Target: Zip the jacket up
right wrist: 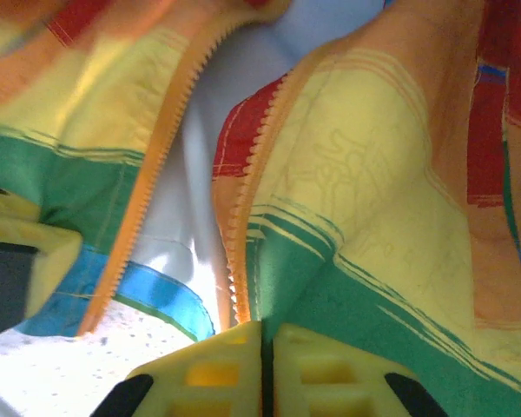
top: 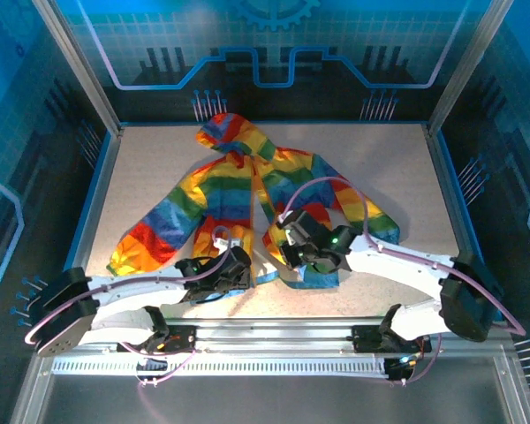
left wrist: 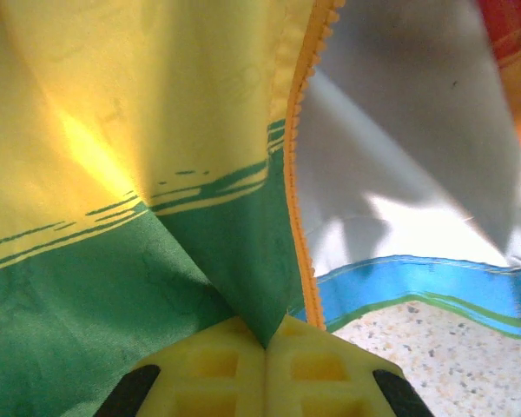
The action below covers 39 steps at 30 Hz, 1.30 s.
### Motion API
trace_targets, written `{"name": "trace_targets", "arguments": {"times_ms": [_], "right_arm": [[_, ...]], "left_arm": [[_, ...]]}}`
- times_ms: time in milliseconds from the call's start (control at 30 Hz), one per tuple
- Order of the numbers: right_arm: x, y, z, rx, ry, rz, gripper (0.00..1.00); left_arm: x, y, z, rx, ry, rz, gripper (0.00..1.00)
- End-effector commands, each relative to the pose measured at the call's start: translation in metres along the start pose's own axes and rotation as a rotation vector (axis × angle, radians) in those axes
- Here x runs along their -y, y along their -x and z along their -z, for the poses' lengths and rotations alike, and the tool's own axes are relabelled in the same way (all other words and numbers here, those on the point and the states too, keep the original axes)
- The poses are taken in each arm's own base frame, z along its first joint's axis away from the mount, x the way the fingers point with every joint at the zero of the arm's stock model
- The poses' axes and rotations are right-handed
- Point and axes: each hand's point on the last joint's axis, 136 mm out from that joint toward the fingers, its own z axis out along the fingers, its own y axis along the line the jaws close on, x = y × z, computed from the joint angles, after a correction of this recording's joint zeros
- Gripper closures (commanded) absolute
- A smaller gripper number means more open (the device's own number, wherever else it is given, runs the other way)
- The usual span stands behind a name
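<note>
- Top external view: the jacket lies flat in the middle of the worktop. Its long axis runs from the near edge to the far edge. The hood points at the far edge, leaning slightly left, and the sleeves spread toward the left and right edges.
- The front is open in a narrow gap from hem to neck, so the zipping looks not yet begun.
- The left gripper and the right gripper sit at the hem near the near edge, one on each side of the opening.
- Left wrist view: the left claw's yellow fingers are pressed together, pinching green jacket fabric. The pinch is just beside the orange zipper.
- Pale lining and speckled worktop show to the right of the zipper.
- Right wrist view: the right claw's fingers are slightly open at the green stripe at the bottom of one zipper row.
- The two toothed rows stand apart with lining between them. No slider is visible.
- Judged from this, joining the zipper ends and pulling the slider toward the hood all remain to be done.
</note>
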Motion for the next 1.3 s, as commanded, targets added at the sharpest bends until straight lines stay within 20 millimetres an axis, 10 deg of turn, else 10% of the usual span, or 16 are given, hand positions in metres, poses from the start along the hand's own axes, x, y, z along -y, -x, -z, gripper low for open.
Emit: {"name": "trace_targets", "arguments": {"times_ms": [0, 367, 667, 1267], "right_arm": [[-0.013, -0.017, -0.002, -0.078, 0.143, -0.038, 0.86], [-0.038, -0.035, -0.034, -0.216, 0.295, -0.161, 0.69], [-0.044, 0.005, -0.013, -0.06, 0.32, -0.21, 0.63], [-0.08, 0.033, -0.012, -0.022, 0.617, -0.462, 0.53]], "left_arm": [[-0.016, -0.003, 0.004, 0.01, 0.041, 0.008, 1.0], [-0.03, 0.007, 0.031, 0.075, -0.057, 0.106, 1.0], [-0.007, 0.029, 0.073, 0.18, -0.255, 0.061, 1.0], [0.044, 0.049, 0.066, 0.094, -0.576, 0.084, 1.0]]}}
